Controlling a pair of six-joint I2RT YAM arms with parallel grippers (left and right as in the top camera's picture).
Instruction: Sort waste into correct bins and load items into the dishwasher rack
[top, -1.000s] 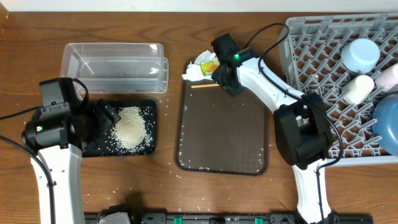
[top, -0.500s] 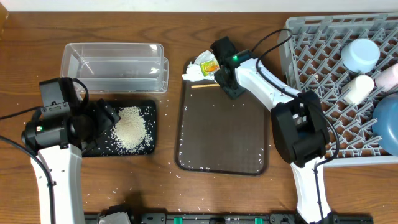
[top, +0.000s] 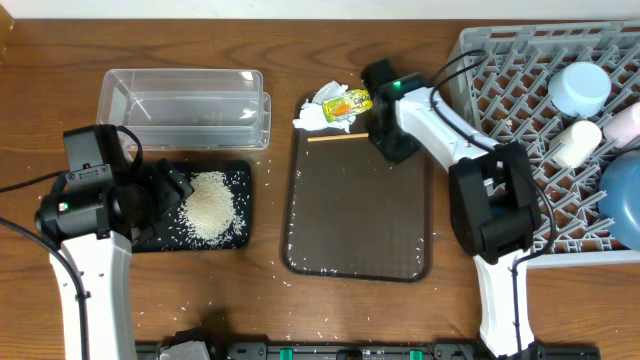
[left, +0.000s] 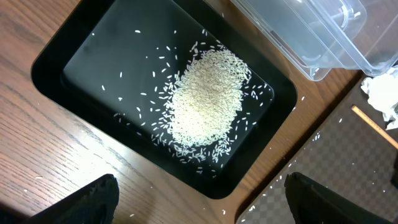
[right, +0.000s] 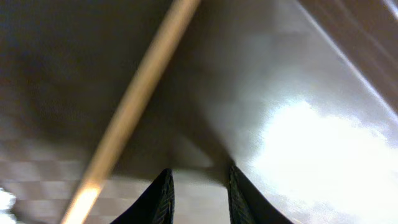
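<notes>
Wooden bench is carrying a brown tray; right jaws are standing narrowly parted, empty, beside its chopstick; left jaws are gaping above rice.

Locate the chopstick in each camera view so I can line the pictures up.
Overhead: the chopstick lies across the top end of the brown tray, just below the napkin.
Left wrist: at the far right edge, slanting down-right, on the tray.
Right wrist: a blurred diagonal bar left of centre, over the tray.
Shared landmark: the brown tray, under the chopstick in all three.
</notes>
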